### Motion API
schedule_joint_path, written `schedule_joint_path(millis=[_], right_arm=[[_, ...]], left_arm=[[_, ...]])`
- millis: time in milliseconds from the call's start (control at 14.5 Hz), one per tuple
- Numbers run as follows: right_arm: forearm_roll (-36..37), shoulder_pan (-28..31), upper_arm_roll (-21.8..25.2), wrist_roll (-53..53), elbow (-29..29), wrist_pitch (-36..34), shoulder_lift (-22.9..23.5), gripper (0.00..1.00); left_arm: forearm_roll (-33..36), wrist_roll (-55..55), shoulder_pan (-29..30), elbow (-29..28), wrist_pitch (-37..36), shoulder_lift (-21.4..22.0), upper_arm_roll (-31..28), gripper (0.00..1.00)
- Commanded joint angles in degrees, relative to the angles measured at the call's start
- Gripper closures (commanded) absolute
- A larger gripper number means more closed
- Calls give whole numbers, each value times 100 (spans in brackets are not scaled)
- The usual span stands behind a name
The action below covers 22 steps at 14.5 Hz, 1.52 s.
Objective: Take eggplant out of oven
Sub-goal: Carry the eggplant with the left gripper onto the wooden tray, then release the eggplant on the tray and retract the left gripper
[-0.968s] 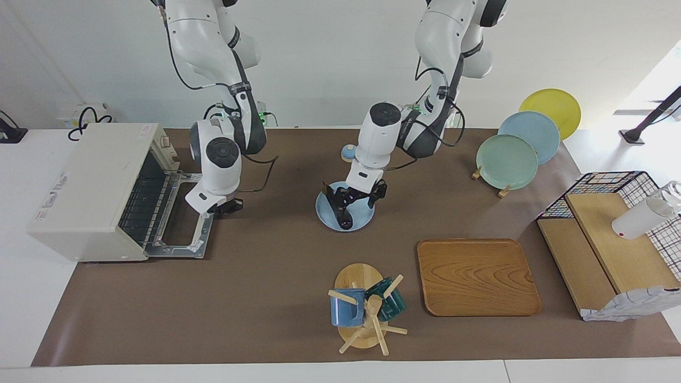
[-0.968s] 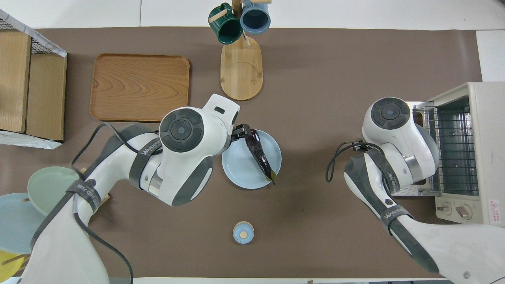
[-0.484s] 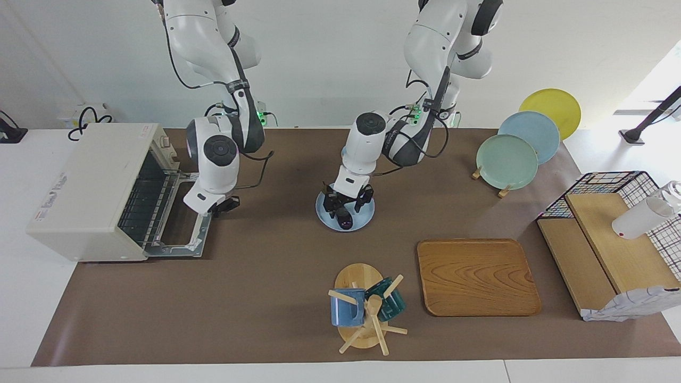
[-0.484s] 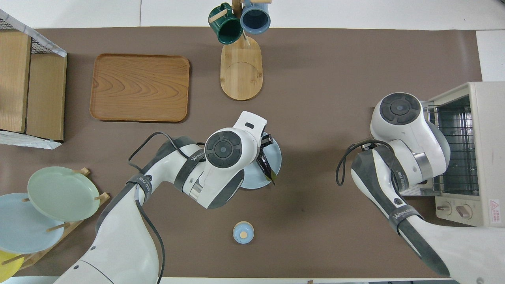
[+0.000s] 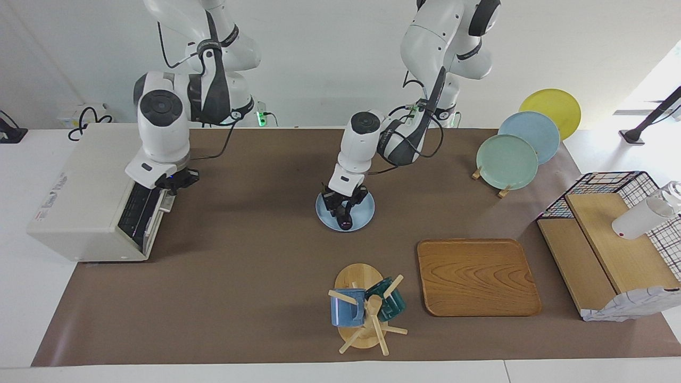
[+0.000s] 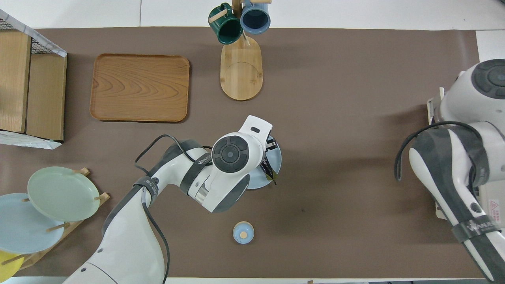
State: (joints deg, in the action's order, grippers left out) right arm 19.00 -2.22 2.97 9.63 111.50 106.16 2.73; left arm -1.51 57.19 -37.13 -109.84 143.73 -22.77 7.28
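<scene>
The dark purple eggplant [image 5: 345, 217] lies on a light blue plate [image 5: 363, 219] at the middle of the table; its stem tip shows in the overhead view [image 6: 270, 173] past the plate's rim [image 6: 277, 159]. My left gripper [image 5: 341, 204] is down on the eggplant's end farther from the robots and is closing on it. The cream-white oven [image 5: 88, 191] stands at the right arm's end of the table, with its dark glass door [image 5: 137, 213] swung up almost shut. My right gripper [image 5: 174, 181] is at the door's top edge. In the overhead view the right arm hides most of the oven [image 6: 494, 199].
A mug tree [image 5: 364, 311] with a blue and a green mug and a wooden tray [image 5: 476, 276] lie farther from the robots than the plate. A plate rack [image 5: 508, 159] and a wire basket with wooden boards [image 5: 612, 234] are at the left arm's end. A small blue lid [image 6: 243, 232] lies near the robots.
The right gripper has swung the oven door up from lying flat open to almost shut. The left gripper has come down onto the eggplant on the blue plate and its arm has drawn in.
</scene>
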Motion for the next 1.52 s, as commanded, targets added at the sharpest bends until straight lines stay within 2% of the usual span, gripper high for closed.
schedule_joint_path(millis=[0,69,276,484,622,760,829,899,968,1106,1175,1313,1452], right_arm=[[-168,344,19,364,39,-95,35,94],[-203,371,19,373,39,-183,0,91],[-449,494,28,531,21,-437,-245,83],[-800,485,28,558,-188,-893,-667,69],[-836,433,-7,558,-828,-1376,-616,68],[-1265,398,-42,532,-1383,-1668,-423,64],[-1511,397,-51,531,-1507,-1834,-396,55],[-1722,397,-42,488,-1508,-1879,-387,30],[-1715,406,-51,496,-1482,-1836,-387,0],[-1698,415,-33,305,-1490,-1862,-387,0],[-1698,398,-33,94,-1482,-1827,-361,0],[-1558,-40,81,22,-1551,-1897,-325,0],[-1469,-129,46,-66,-1700,-1906,-282,0]], left_arm=[[71,117,-119,6,41,-17,-139,86],[132,117,-110,6,15,-8,-139,100],[142,64,3,41,-274,131,-147,100],[142,-225,529,278,-1002,597,-130,100],[116,-759,1073,847,-1730,607,-130,100],[28,-1811,1811,1594,-2329,301,-121,100],[19,-2409,2171,1884,-2558,186,-121,100],[-25,-2867,2497,2061,-2622,115,-121,100],[-43,-3289,2770,2089,-2613,45,-121,100],[-43,-4212,3218,2124,-2578,-86,-121,100],[-25,-4573,3334,2325,-2543,-348,-130,100],[19,-4910,3458,3184,-2543,-1165,-147,100],[97,-5025,3581,3521,-2247,-1606,-139,100]])
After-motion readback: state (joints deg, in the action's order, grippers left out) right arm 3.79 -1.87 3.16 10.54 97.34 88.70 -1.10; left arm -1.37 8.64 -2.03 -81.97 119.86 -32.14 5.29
